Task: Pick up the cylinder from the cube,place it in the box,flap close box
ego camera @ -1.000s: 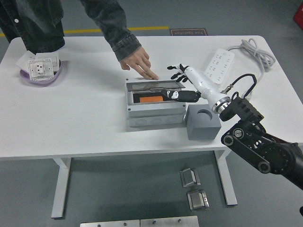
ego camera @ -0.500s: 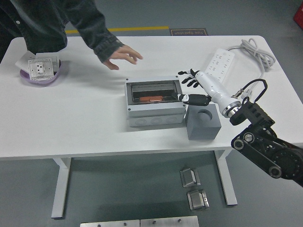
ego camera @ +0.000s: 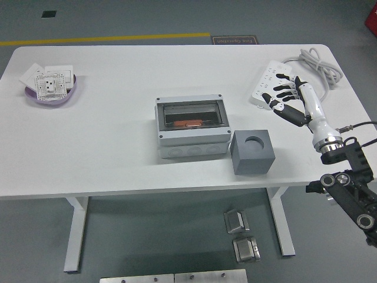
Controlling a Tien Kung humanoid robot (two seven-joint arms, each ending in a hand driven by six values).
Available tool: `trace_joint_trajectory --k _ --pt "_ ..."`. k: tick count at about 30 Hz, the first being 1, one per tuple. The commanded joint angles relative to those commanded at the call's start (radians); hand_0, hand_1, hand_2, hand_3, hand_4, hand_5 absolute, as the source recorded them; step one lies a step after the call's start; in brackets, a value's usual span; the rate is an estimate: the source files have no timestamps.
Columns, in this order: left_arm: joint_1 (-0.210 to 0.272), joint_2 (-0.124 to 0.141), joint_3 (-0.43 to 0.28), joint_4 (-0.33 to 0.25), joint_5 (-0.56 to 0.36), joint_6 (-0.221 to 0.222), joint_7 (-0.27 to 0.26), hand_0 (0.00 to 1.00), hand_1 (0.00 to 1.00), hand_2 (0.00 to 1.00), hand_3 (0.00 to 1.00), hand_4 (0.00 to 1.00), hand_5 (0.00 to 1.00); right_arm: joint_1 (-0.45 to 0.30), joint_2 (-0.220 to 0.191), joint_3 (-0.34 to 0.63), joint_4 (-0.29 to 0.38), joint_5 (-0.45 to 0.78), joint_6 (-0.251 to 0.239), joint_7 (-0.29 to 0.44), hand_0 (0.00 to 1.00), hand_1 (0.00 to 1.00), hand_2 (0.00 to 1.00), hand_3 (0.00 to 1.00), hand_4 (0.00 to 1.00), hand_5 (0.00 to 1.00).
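A grey box (ego camera: 192,128) stands mid-table with its clear flap lid down; something orange (ego camera: 189,124) shows through the lid. To its right sits a grey cube (ego camera: 253,151) with an empty round hole in its top. My right hand (ego camera: 285,98) hovers over the table's right side, well away from the box and cube, fingers spread and holding nothing. The left hand is out of view. No person is in the picture now.
A white power strip (ego camera: 268,83) with its grey cable (ego camera: 315,65) lies at the back right, just behind my right hand. A purple bowl (ego camera: 52,95) holding white socket plates sits at the far left.
The person's arm has withdrawn from the table and left the picture. My right hand has pulled back to the right, away from the box. The box lid went from open to down.
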Motion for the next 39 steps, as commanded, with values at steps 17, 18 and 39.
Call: trace_joint_trajectory --k 17,18,39 --pt "0.003 0.001 0.012 0.0 -0.013 0.003 -0.002 0.624 0.572 0.547 0.582 0.395 0.116 -0.114 0.087 0.102 0.002 0.266 0.006 0.202 0.779 0.743 0.75 0.808 0.949 0.584" --pt "0.003 0.0 0.018 0.0 -0.018 0.003 -0.002 0.625 0.572 0.546 0.582 0.396 0.117 -0.116 0.089 0.105 0.005 0.265 0.005 0.204 0.801 0.755 0.758 0.806 0.938 0.579" --pt "-0.005 0.005 0.02 0.0 -0.017 0.002 -0.008 0.626 0.57 0.544 0.58 0.398 0.109 -0.129 0.085 0.155 0.045 0.206 -0.009 0.201 0.808 0.759 0.757 0.804 0.95 0.589"
